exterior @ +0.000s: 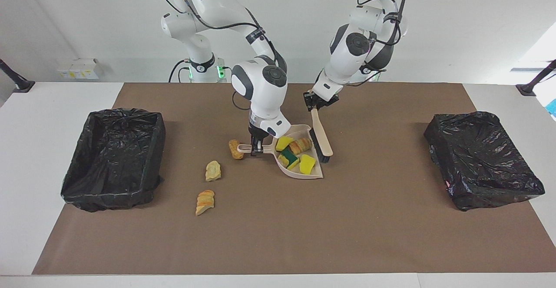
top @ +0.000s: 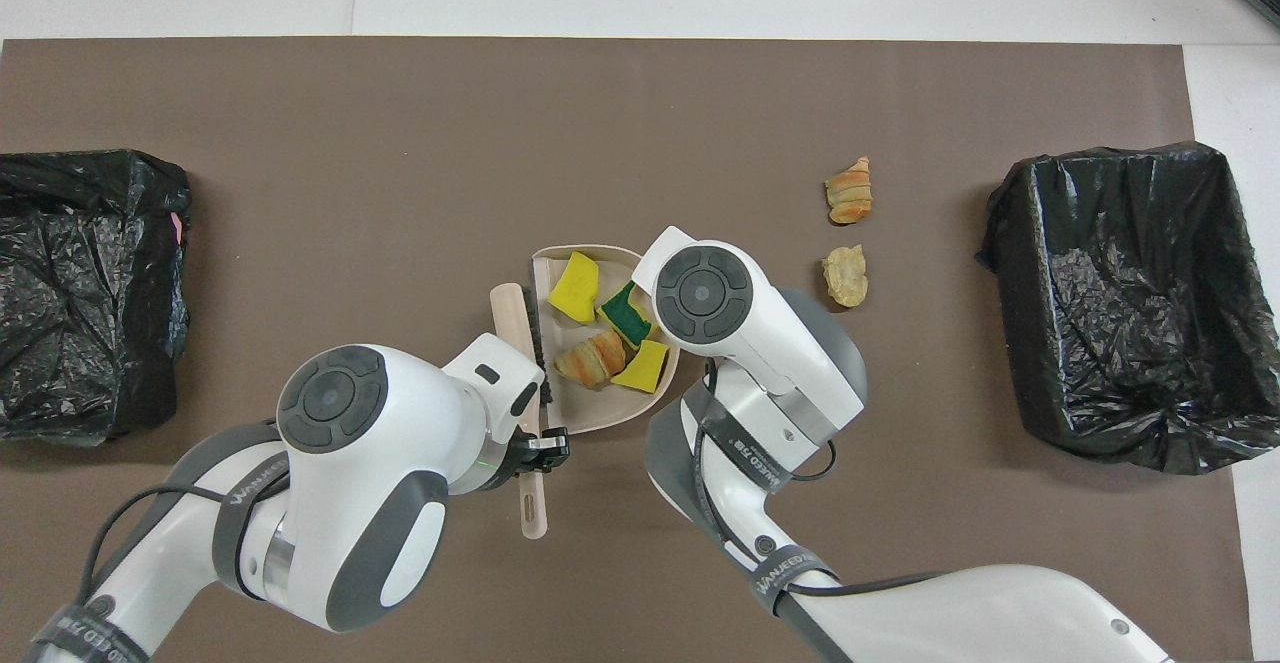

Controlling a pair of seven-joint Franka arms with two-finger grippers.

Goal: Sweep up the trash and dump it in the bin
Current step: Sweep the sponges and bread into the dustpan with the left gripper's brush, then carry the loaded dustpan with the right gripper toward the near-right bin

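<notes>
The right gripper is pinching the handle of the beige dustpan, which lies on the brown mat near the middle of the table. The left gripper is closed on the handle of the brush; the brush leans down with its bristles against the open edge of the dustpan, on the side toward the left arm's end.

Four scraps of trash lie in the dustpan: a yellow sponge chunk, a striped bread-like lump, a green-and-yellow sponge and another yellow sponge piece. Three more bread-like lumps are on the mat, toward the right arm's end: one just beside the end of the dustpan handle, a pale one farther from the robots, and a striped one farther again.

Two bins lined with black bags stand at the ends of the mat, one at the right arm's end and one at the left arm's end.
</notes>
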